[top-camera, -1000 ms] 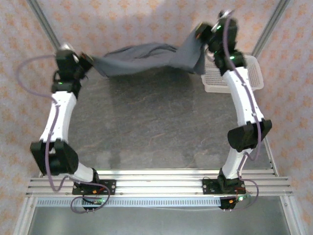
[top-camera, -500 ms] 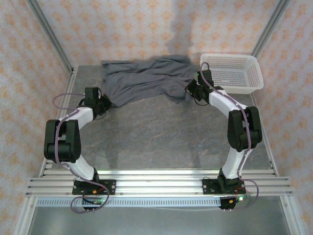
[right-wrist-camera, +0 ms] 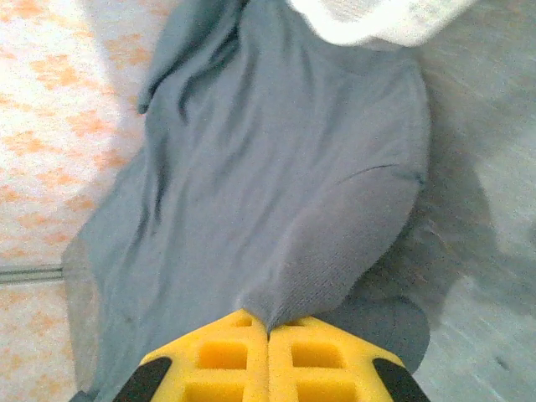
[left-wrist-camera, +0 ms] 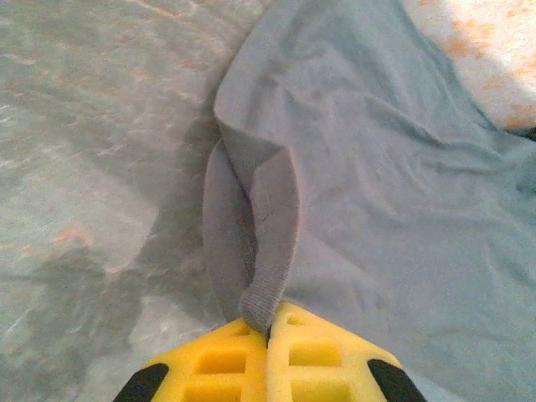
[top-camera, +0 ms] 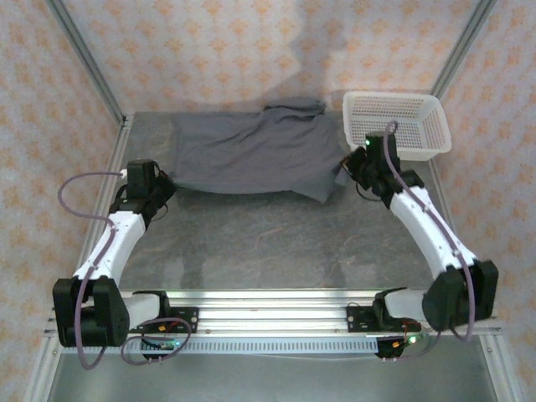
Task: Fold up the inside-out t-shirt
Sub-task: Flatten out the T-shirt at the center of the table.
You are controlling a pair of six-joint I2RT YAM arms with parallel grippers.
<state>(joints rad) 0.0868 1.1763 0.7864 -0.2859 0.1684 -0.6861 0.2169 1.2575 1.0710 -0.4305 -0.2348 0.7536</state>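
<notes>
- Lying spread across far half of table (top-camera: 268, 243): t-shirt (top-camera: 251, 155), right edge just beside white basket (top-camera: 431, 126).
- Pinching bunched hem at near-left corner, jaws fully closed on cloth: left gripper (left-wrist-camera: 270, 325).
- Clamping near-right corner the same way: right gripper (right-wrist-camera: 268, 328).
- Holding corners well apart, likely for tensioning cloth flat ahead of first fold.
- Bunching at far edge hiding collar and sleeve; seams too faint for confirming inside-out.

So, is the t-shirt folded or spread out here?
Spread out: the t-shirt lies wide and mostly flat, its near corners pinched in the left gripper and right gripper.
</notes>
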